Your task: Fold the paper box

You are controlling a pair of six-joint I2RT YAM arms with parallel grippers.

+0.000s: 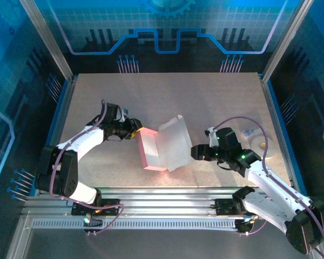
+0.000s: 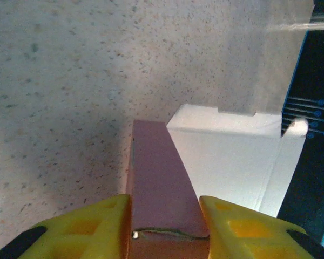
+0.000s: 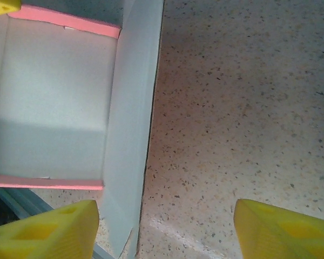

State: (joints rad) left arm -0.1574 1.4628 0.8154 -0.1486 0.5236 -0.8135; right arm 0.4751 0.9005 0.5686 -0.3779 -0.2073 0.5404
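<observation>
The paper box [image 1: 151,154] lies open at mid-table, with pink walls and a pale lid flap [image 1: 175,141] raised to the right. My left gripper [image 1: 134,133] is at the box's far-left corner. In the left wrist view its yellow fingers [image 2: 92,229] press on both sides of a pink wall [image 2: 159,172], so the left gripper [image 2: 164,229] is shut on it. My right gripper [image 1: 197,152] sits by the flap's right edge. In the right wrist view that gripper [image 3: 164,231] stands open over the table, and the flap's pale edge [image 3: 127,162] is just inside its left finger [image 3: 43,232].
A white tape roll [image 1: 262,141] lies at the right side of the table, behind the right arm. A metal rail [image 1: 167,197] runs along the near edge. Blue frame posts [image 1: 56,116] border the table left and right.
</observation>
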